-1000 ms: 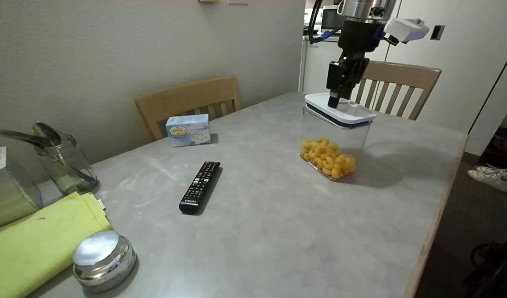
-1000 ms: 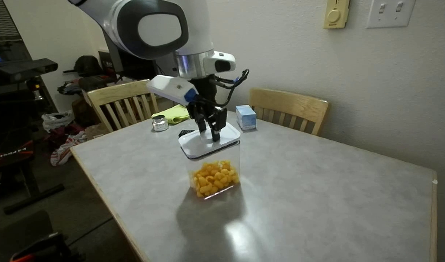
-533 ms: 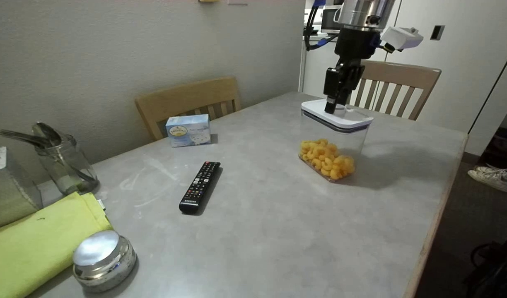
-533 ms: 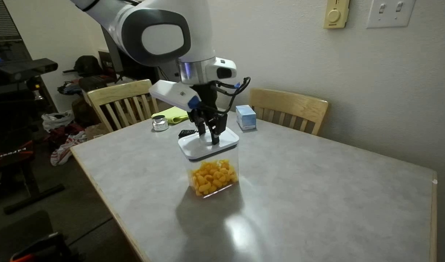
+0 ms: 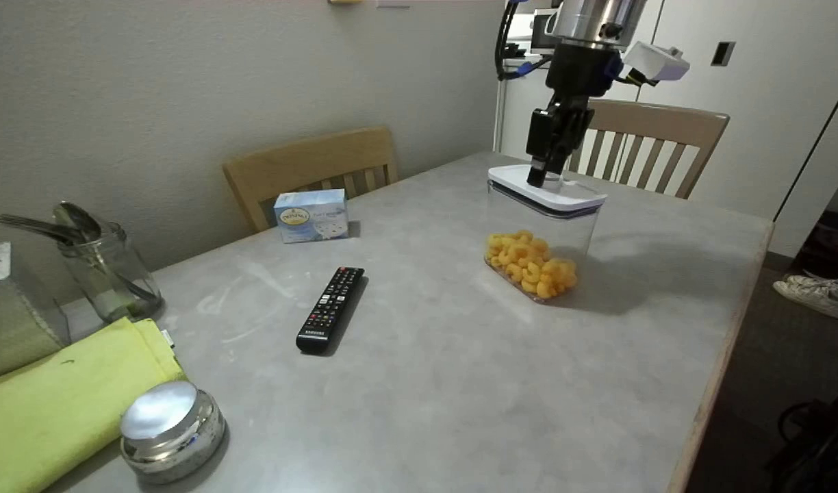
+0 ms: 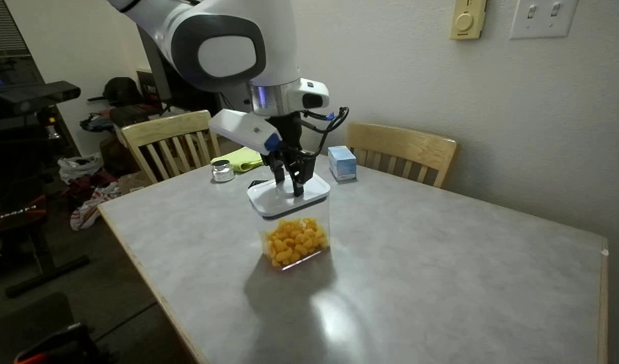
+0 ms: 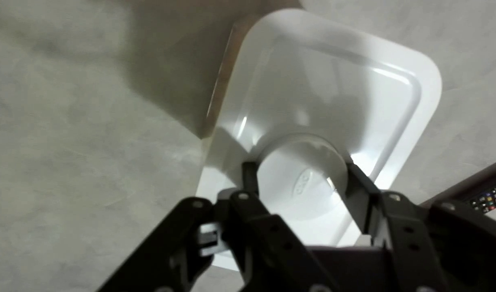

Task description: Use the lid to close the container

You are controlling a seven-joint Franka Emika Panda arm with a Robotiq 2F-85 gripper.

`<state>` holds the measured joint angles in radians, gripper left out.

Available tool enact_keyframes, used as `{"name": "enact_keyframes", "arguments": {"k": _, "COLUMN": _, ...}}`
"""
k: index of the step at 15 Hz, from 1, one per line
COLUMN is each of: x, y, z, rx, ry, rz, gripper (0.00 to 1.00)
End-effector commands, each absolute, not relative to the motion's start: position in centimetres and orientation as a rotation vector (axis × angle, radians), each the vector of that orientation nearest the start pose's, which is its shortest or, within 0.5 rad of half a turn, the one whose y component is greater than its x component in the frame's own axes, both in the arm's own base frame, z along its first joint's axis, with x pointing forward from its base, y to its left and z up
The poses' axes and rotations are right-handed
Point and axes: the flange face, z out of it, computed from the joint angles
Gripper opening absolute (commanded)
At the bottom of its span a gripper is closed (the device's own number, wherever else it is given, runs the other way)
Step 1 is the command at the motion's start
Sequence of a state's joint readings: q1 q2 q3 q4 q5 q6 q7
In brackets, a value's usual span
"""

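Step in hand: seating the lid (image 7: 315, 105); by my read, the tail end of the job. It sits on the mouth of the container (image 5: 546, 236), roughly lined up on the edges that show; dark band (image 6: 295, 208) visible right under it in both exterior views. Can't confirm it's fully down: a slight gap at the far corners wouldn't show.

The gripper (image 7: 302, 177) is clamped on the lid's round knob (image 7: 300, 184), fingers (image 7: 250, 178) against both sides of it in the wrist view. Container looks upright on the tabletop (image 5: 426, 370), yellow food pieces (image 5: 528, 263) at the bottom, well below the lid. The remote (image 5: 330, 309) and silver tin (image 5: 172, 431) are well apart from it.

Next: spread the fingers evenly and back off vertically. A crooked release could pull a corner up; pushing with sideways drift would likely skid the container. Knob might be a press-to-lock button, markings too blurred to read; if so, a press after release.
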<state>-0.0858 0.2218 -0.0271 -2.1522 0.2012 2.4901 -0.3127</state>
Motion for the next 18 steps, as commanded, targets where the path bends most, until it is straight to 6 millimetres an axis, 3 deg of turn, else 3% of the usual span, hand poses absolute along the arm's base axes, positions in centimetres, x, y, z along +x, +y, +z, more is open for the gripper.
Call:
{"name": "enact_keyframes", "arguments": {"k": 1, "x": 57.3, "y": -7.1, "z": 29.7, "rx": -3.032, "ry": -0.099, "rz": -0.187, "gripper": 0.29}}
{"name": "enact_keyframes", "arguments": {"k": 2, "x": 57.3, "y": -7.1, "z": 29.9, "rx": -3.039, "ry": -0.102, "rz": -0.183, "gripper": 0.29}}
{"name": "enact_keyframes", "arguments": {"k": 3, "x": 57.2, "y": -7.1, "z": 30.1, "rx": -3.045, "ry": -0.106, "rz": -0.179, "gripper": 0.47}}
{"name": "enact_keyframes", "arguments": {"k": 4, "x": 57.2, "y": -7.1, "z": 30.3, "rx": -3.053, "ry": -0.115, "rz": -0.174, "gripper": 0.79}}
{"name": "enact_keyframes", "arguments": {"k": 5, "x": 57.2, "y": -7.1, "z": 30.4, "rx": -3.059, "ry": -0.124, "rz": -0.174, "gripper": 0.80}}
{"name": "enact_keyframes", "arguments": {"k": 8, "x": 57.3, "y": -6.9, "z": 31.1, "rx": -3.087, "ry": -0.159, "rz": -0.169, "gripper": 1.00}}
{"name": "enact_keyframes", "arguments": {"k": 11, "x": 57.5, "y": -6.8, "z": 31.6, "rx": -3.116, "ry": -0.192, "rz": -0.166, "gripper": 1.00}}
{"name": "enact_keyframes", "arguments": {"k": 12, "x": 57.5, "y": -6.8, "z": 31.7, "rx": -3.126, "ry": -0.201, "rz": -0.163, "gripper": 0.75}}
{"name": "enact_keyframes", "arguments": {"k": 14, "x": 57.6, "y": -6.7, "z": 32.2, "rx": -3.141, "ry": -0.218, "rz": -0.157, "gripper": 0.73}}
{"name": "enact_keyframes", "arguments": {"k": 18, "x": 57.9, "y": -6.6, "z": 32.8, "rx": -3.158, "ry": -0.236, "rz": -0.158, "gripper": 0.46}}
